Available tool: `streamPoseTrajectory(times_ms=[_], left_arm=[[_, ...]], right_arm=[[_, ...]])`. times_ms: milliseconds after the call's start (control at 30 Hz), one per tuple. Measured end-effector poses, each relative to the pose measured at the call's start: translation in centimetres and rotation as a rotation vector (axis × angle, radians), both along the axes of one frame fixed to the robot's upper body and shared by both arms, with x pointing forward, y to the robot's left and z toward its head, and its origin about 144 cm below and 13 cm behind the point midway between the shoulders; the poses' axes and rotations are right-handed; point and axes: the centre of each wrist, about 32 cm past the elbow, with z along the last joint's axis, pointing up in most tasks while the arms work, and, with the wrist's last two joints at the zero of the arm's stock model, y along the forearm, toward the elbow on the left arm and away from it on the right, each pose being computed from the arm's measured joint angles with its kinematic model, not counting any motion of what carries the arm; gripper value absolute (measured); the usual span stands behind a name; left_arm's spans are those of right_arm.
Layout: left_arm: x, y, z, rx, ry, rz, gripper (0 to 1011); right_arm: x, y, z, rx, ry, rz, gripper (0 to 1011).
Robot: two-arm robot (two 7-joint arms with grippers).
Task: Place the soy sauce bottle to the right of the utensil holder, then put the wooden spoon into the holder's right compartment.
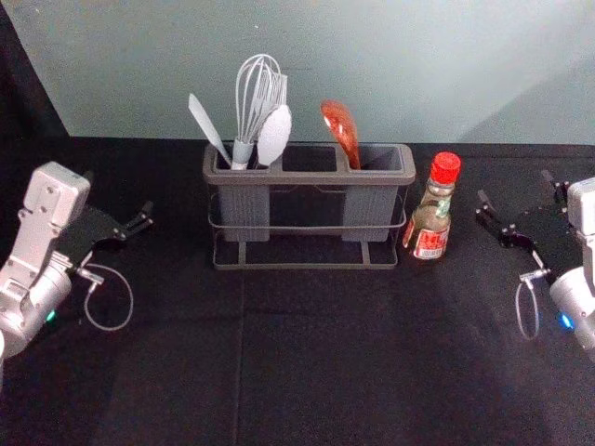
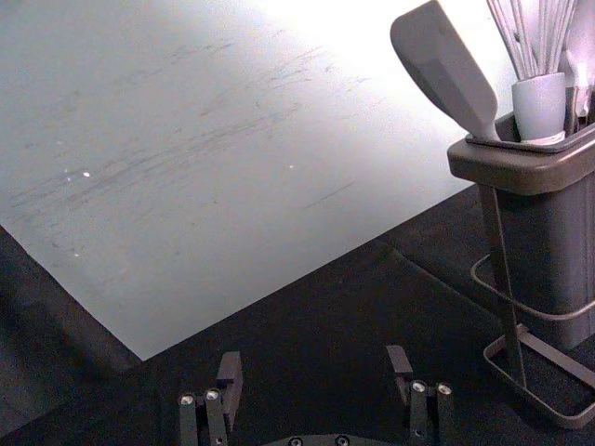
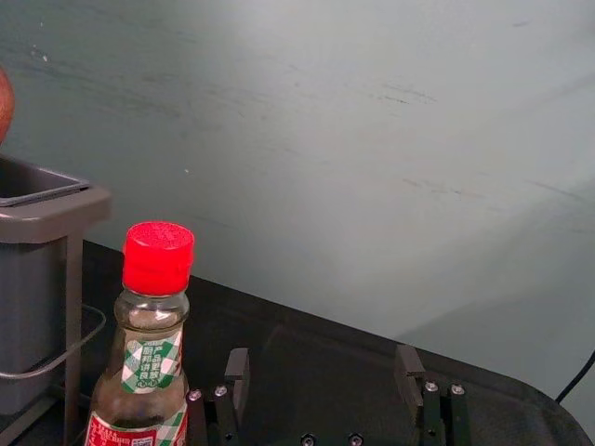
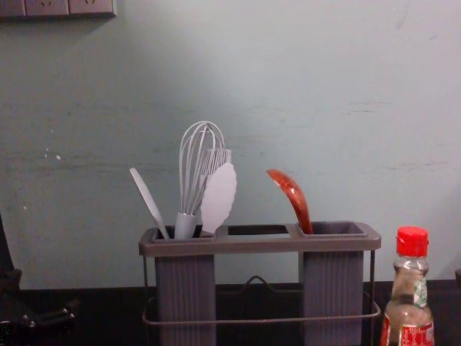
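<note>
The soy sauce bottle (image 1: 429, 221), red-capped, stands upright just right of the utensil holder (image 1: 312, 177). The reddish-brown wooden spoon (image 1: 342, 126) leans inside the holder's right compartment, bowl up. On the left, my left gripper (image 1: 113, 200) is open beside the holder, its fingers apart in the left wrist view, where the gripper (image 2: 314, 372) has nothing between them. My right gripper (image 1: 517, 195) is open to the right of the bottle; in the right wrist view the gripper (image 3: 323, 370) is empty, with the bottle (image 3: 149, 353) outside its fingers.
A whisk (image 1: 261, 98), a white spatula (image 1: 208, 128) and another pale utensil (image 1: 274, 136) stand in the holder's left compartment. Behind the black-covered table (image 1: 307, 362) rises a pale wall (image 4: 324, 94), with a switch panel (image 4: 57, 7) high on its left.
</note>
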Motion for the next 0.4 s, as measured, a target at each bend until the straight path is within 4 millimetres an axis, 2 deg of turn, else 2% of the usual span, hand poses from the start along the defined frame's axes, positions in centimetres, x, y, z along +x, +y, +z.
streamPoseTrajectory(times_ms=[400], left_arm=[[0.00,0.00,0.00,0.000,0.000,0.000,1011]], right_arm=[[0.00,0.00,0.00,0.000,0.000,0.000,1002]])
